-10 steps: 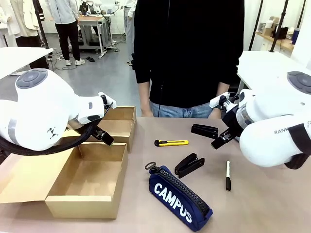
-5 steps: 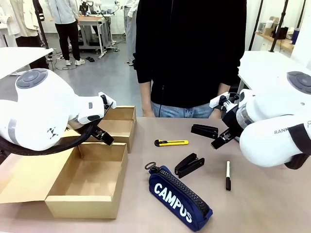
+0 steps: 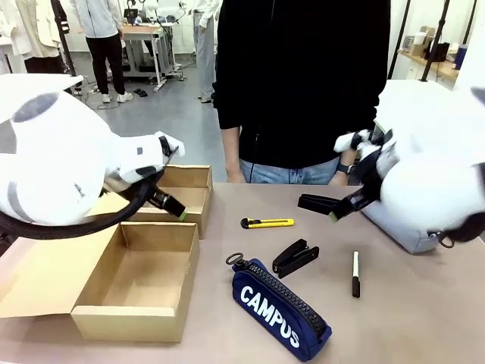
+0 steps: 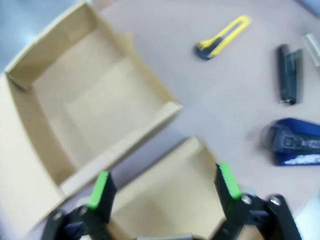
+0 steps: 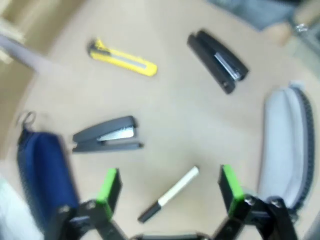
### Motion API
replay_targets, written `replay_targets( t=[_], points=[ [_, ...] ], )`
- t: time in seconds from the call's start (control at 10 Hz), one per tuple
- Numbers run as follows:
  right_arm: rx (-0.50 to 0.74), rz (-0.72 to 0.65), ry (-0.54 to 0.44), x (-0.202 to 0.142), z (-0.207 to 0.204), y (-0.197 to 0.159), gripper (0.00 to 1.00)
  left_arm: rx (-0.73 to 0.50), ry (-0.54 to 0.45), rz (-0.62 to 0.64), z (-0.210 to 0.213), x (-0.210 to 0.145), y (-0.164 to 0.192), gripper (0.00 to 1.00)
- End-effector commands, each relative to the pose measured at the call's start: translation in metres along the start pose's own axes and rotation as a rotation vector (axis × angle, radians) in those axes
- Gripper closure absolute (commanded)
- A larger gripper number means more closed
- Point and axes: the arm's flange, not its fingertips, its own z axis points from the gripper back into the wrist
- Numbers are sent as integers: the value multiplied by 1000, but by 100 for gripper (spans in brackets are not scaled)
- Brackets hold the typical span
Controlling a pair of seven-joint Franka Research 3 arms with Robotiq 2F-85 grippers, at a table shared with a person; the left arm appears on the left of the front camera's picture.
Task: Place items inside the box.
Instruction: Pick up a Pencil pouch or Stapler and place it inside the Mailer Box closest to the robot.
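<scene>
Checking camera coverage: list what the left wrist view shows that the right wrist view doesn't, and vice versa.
Left wrist only: insides of upper cardboard box, lower cardboard box, open left end effector. Right wrist only: open right end effector. Shared: utility knife, stapler, navy pencil case, marker pen. Right wrist also shows grey pouch and second stapler; a pale blur at the left wrist view's edge might be either.

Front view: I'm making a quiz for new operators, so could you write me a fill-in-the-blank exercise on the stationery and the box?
1. The white lettering on the navy pencil case reads ____.
2. The utility knife is black and ____.
3. The black staplers lying out number ____.
4. The larger box, its flap lid open, has ____ inside it.

Missing words: CAMPUS; yellow; two; nothing.
</scene>
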Motion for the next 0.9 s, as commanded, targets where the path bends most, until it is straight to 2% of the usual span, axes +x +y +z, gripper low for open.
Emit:
replay_targets(
  t=[0.0, 0.1, 0.2, 0.4, 0.5, 0.6, 0.8],
  points=[
    [177, -241, 5, -8, 89, -27, 0, -161, 9, 97, 83, -11, 15, 0],
    [256, -310, 20, -24, 119, -46, 0, -317, 20, 102, 108, -22, 18, 0],
    [421, -412, -7, -46, 146, -80, 0, -519, 17, 103, 133, -35, 39, 0],
    [653, -653, -221, -105, 176, -152, 0, -713, -126, 368, 162, -59, 127, 0],
    [714, -766, -332, -144, 183, -183, 0, -807, -237, 525, 173, -87, 178, 0],
    [762, -887, -411, -186, 184, -213, 0, -886, -420, 746, 170, -131, 209, 0],
    [791, -1013, -475, -236, 175, -240, 0, -964, -709, 1036, 156, -202, 223, 0]
  ],
)
